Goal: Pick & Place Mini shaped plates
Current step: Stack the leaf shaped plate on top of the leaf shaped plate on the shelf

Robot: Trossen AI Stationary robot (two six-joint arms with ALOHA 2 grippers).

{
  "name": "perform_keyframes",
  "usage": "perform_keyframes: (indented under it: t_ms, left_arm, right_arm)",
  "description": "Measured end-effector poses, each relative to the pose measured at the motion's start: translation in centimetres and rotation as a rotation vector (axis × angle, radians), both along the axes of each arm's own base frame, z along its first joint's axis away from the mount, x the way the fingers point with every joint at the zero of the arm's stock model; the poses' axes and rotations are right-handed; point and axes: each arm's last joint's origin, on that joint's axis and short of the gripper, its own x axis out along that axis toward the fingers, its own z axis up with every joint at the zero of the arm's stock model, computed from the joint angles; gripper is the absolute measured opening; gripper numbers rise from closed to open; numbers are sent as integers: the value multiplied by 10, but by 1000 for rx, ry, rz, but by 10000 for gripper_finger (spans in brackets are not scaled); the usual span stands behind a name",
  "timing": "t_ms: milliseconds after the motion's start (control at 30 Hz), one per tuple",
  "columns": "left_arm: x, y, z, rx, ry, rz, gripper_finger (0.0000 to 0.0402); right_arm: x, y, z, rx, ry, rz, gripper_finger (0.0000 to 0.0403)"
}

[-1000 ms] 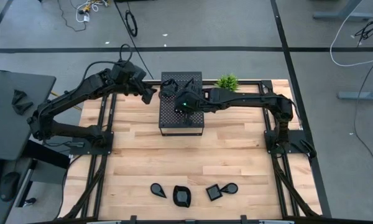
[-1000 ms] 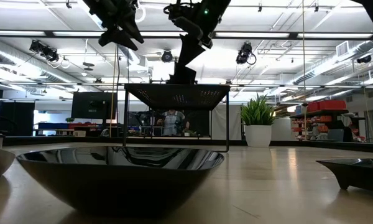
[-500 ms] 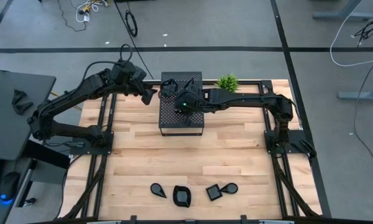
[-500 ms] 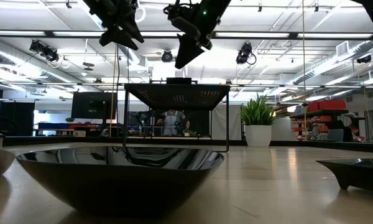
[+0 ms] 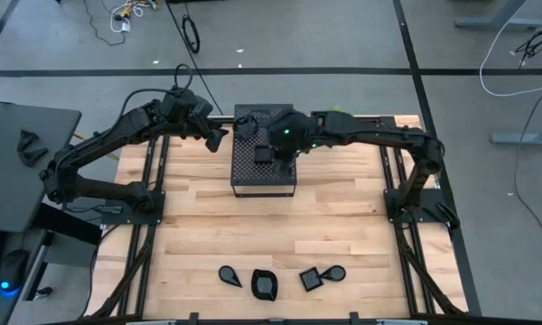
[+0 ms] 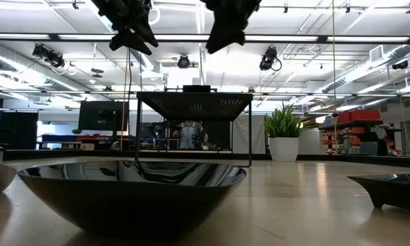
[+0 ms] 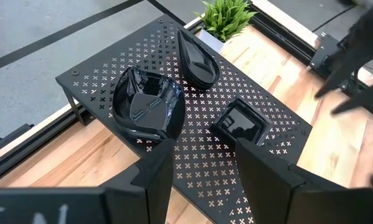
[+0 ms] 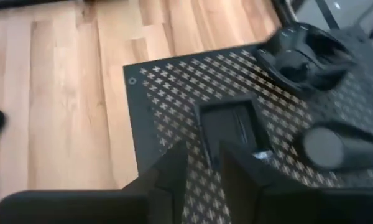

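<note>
Three mini shaped plates rest flat on the black perforated box point(image 7: 193, 158): a leaf-shaped one point(image 7: 148, 106), a teardrop point(image 7: 198, 59) and a square one point(image 7: 242, 124). My right gripper point(image 8: 204, 154) hangs open above the box with the square plate point(image 8: 227, 124) below and beyond its fingertips, touching nothing. My left gripper point(image 7: 202, 152) hovers open, high beside the box's left far corner point(image 5: 212, 135). Several more glossy black plates lie near the table's front edge: a teardrop point(image 5: 229, 275), a leaf shape point(image 5: 265, 284), a square point(image 5: 311, 279) and another teardrop point(image 5: 335, 271).
A small green potted plant point(image 5: 330, 118) stands just right of the box's far end, partly under my right arm. The light wooden tabletop point(image 5: 271, 226) lies bare between the box and the front row of plates. A person shows far off in the room point(image 6: 189, 133).
My right gripper has risen from the top of the box, where its fingers reached down a second ago, and has barely moved sideways. The square plate stays on the box.
</note>
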Motion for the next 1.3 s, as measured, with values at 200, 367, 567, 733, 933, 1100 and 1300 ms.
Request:
perform_keyframes:
  t_ms: [200, 367, 567, 733, 933, 1100, 1300]
  left_arm:
    - [0, 0, 0, 7, 6, -6, 177]
    - [-4, -4, -7, -37, 90, -15, 177]
    - [-10, -19, -18, -115, 240, -56, 177]
    - [-8, -36, -22, -157, 298, -92, 177]
    - [1, -61, -23, -128, 316, -196, 177]
    - [4, -87, -24, -105, 350, -234, 177]
    - [5, -121, -24, -37, 367, -271, 177]
  right_arm:
    - [-15, -3, -4, 31, 19, -42, 80]
    - [-35, 2, -28, 57, 13, -69, 65]
    - [-69, 18, -33, 127, -61, -130, 46]
    - [-90, 45, -35, 250, -104, -185, 31]
    - [-86, 109, -42, 377, -116, -63, 4]
    - [-71, 171, -57, 515, -130, 46, 8]
    - [-50, 223, -89, 693, -114, 121, 14]
